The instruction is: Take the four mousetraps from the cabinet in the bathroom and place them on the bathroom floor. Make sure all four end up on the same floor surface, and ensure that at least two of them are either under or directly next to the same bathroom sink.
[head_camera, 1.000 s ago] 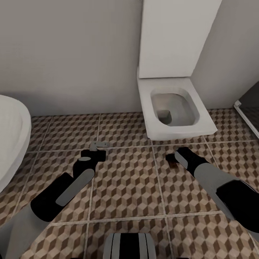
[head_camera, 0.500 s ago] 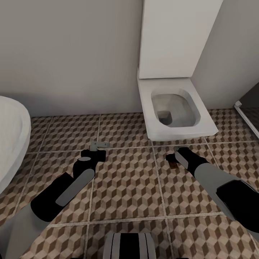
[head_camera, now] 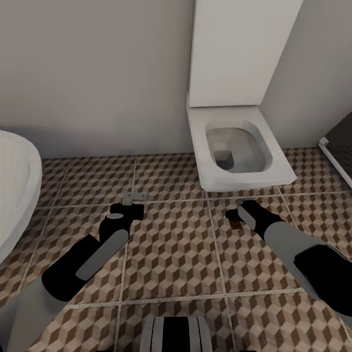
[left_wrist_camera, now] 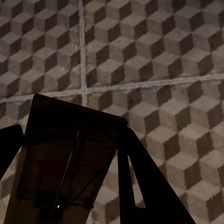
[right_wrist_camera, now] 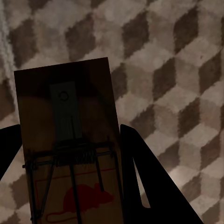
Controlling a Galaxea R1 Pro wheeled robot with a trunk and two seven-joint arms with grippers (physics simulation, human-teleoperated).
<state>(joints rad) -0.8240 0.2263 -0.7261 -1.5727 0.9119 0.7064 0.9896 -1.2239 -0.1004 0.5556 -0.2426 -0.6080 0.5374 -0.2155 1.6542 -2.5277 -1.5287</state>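
Left gripper (left_wrist_camera: 70, 186) clamped on tan wooden mousetrap (left_wrist_camera: 70, 158); right gripper (right_wrist_camera: 70, 177) clamped on second mousetrap with red mouse print (right_wrist_camera: 70, 154), no legible writing. Both above cube-patterned floor tiles (head_camera: 171, 244) before white toilet (head_camera: 234, 146).

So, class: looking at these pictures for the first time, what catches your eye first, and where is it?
The white toilet against the wall, lid up, above the cube-patterned bathroom floor. Then the two arms reaching low over the tiles, the left gripper and right gripper each clamping a mousetrap.
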